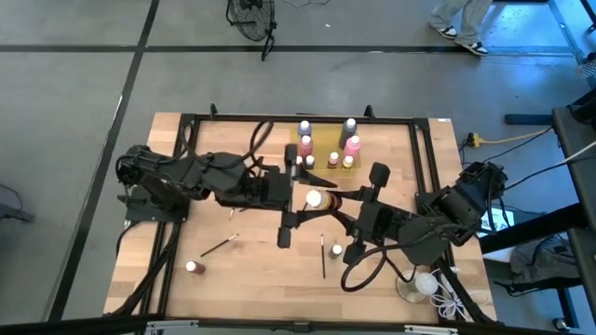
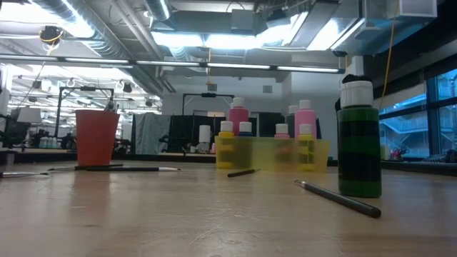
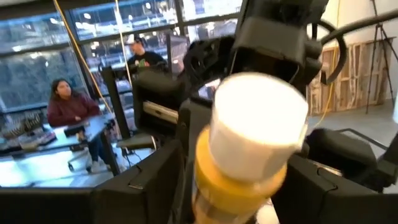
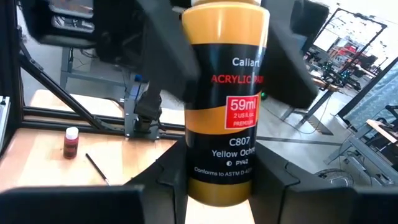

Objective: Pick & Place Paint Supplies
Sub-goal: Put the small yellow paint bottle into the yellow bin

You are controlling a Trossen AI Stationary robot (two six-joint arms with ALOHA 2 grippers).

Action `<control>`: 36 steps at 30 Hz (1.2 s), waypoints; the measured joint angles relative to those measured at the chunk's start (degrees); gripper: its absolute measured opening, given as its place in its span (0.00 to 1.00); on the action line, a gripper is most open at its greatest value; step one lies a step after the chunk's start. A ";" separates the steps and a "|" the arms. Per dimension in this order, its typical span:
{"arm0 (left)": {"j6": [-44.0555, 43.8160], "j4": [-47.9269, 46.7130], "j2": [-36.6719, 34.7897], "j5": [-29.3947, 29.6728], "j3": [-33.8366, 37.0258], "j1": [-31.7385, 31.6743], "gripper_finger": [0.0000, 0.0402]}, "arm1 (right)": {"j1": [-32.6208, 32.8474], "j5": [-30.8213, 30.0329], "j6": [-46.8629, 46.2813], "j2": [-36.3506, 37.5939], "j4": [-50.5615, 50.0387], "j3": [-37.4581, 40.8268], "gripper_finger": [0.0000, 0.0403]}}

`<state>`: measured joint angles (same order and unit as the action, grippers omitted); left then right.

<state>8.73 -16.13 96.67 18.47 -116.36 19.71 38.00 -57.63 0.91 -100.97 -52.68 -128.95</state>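
Two claws meet over the middle of the table, both around one bottle [image 4: 227, 99] held sideways in the air. The right claw [image 1: 330, 201] is clamped on the lower body, its fingers pressed against the label on either side. The left claw [image 1: 300, 195] brackets the upper part just under the cap; whether it grips or stands clear I cannot tell from my views.

I read this as a pass between arms. To do it well, I would keep one claw firmly on the bottle until the other is plainly free, then draw the free arm straight back so a finger does not catch the cap. After that the bottle looks bound for the tray [image 1: 327, 140] at the far edge, where other bottles stand.

It is a yellow ochre acrylic bottle: white cap, yellow shoulder, black label band with red and white print. It looks rigid and smooth, so a slack grip could let it slide.
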 joint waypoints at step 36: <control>-0.04 -22.67 -1.20 10.53 -0.02 -0.05 0.32 | -3.04 6.08 -1.94 0.27 -1.31 -1.66 0.56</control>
<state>8.69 -38.80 95.47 29.00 -116.38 19.66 34.96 -51.55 -1.04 -100.70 -53.99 -130.61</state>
